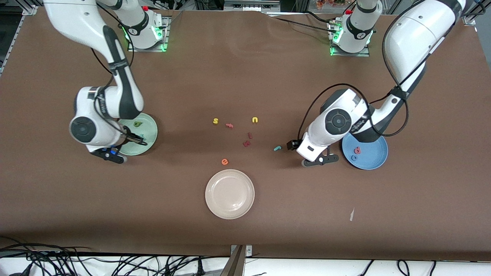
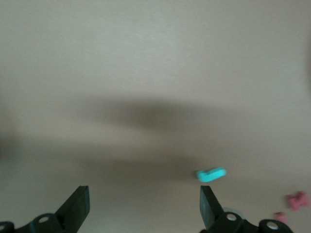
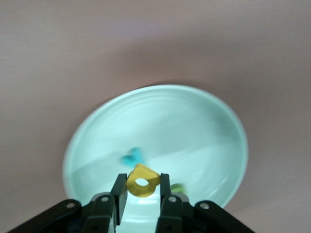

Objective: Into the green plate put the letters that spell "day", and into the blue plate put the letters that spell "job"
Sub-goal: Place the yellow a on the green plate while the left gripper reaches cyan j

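Holding the small yellow foam letter "a" (image 3: 142,181) pinched between its fingers, the right gripper (image 3: 141,190) hangs over the round pale mint-green plate (image 1: 151,124) at the right arm's end of the table. A dark green "d" (image 1: 137,124) lies in that plate, and the right wrist view shows a teal piece (image 3: 132,156) there too — likely the "y".

The step in hand looks like the drop of the "a". Done well, the fingers part low over the plate's bare middle, so the light foam does not bounce over the rim or stick to a pad.

The left gripper (image 2: 144,206) hovers with jaws wide apart and nothing between them, over the brown table (image 1: 245,76) beside the round mid-blue plate (image 1: 378,159). That plate holds the pinkish-red "b" (image 1: 357,150) and the blue ring "o" (image 1: 354,157). The teal hooked "j" (image 1: 277,148) lies on the table just beside the left gripper — it needs the jaws centred over it and a straight descent.
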